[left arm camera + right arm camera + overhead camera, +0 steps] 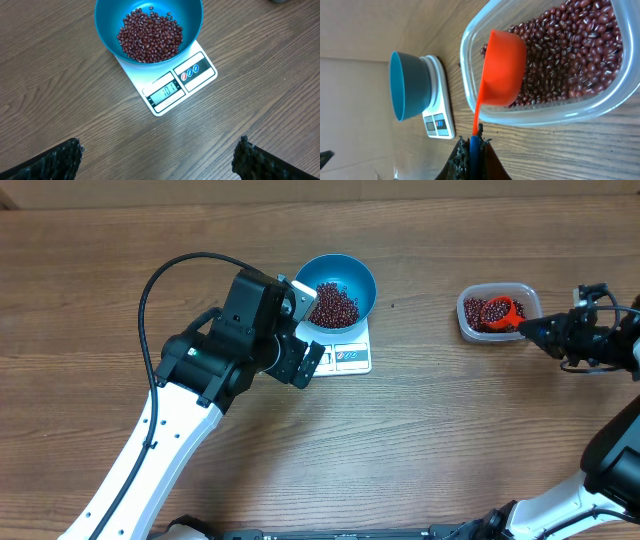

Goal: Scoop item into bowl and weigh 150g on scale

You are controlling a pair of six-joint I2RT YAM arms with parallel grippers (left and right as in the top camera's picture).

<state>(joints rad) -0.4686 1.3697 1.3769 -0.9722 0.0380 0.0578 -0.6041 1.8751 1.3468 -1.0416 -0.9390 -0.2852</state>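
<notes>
The blue bowl stands on the white scale and holds a heap of red-brown beans. In the left wrist view the scale shows 101 on its display. My left gripper hovers just left of the scale, open and empty, and its fingertips frame bare wood. Far to the right, my right gripper is shut on the handle of an orange scoop. The scoop's cup sits inside a clear tub, against more beans.
The clear tub sits at the right of the wooden table, about a bowl's width from the scale. The left arm's black cable loops over the table's left half. The right arm reaches in from the right edge.
</notes>
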